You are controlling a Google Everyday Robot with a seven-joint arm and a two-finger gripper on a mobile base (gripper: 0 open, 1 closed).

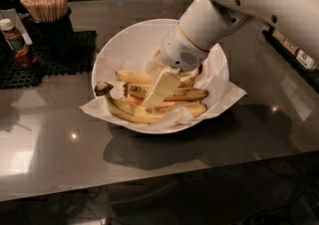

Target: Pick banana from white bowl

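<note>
The white bowl (127,45) with its paper liner stands in the middle of the dark table and holds several bananas. The banana (188,94), fairly straight with a short dark stub at its left end, lies across the middle of the bowl. My gripper (159,87) reaches down into the bowl from the upper right and sits over the left half of this banana, hiding part of it. A curved pair joined at a big dark stem (103,88) lies along the front. An orange-tinted banana (167,103) lies between them.
A black cup of wooden sticks (47,15) and a small brown sauce bottle (15,42) stand on a black mat (45,64) at the back left. Dark equipment (294,55) runs along the right edge. The table's front edge is near.
</note>
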